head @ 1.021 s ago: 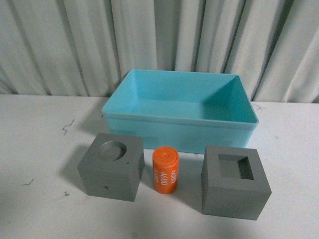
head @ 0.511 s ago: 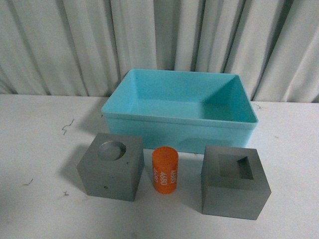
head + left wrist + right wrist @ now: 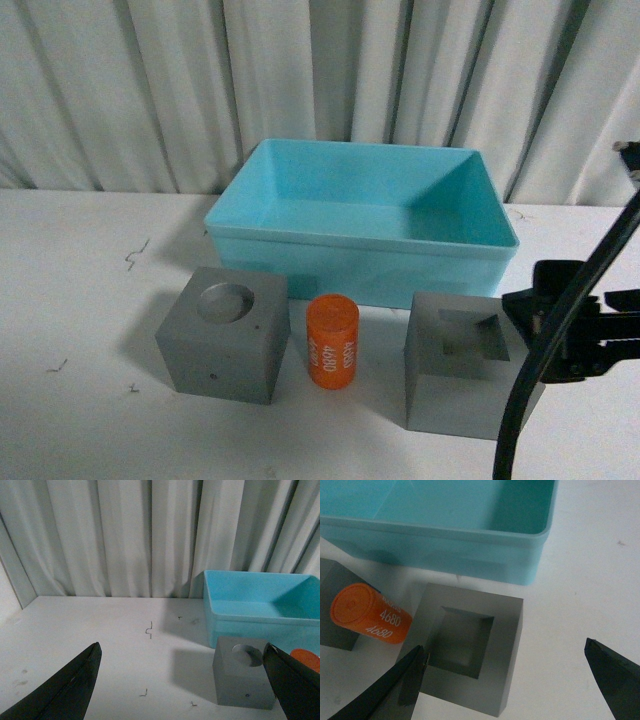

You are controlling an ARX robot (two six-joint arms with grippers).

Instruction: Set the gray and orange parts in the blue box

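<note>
While jaws gape, right gripper (image 3: 505, 648) hovers over square-hole cube (image 3: 465, 650).

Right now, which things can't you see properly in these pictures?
Front view: the black cable and right gripper cover the right side of the matte gray cube with the square hole.
Left wrist view: the orange cylinder is cut by the edge; digits hidden.
Right wrist view: the other gray cube shows only a corner.

White table (image 3: 70, 260), blue box (image 3: 360, 262) sitting at the back. In front, a row: round-dip gray cube (image 3: 222, 345), orange cylinder (image 3: 331, 342) upright, square-hole gray cube (image 3: 450, 390). Dark specks (image 3: 135, 252) on the left.
</note>
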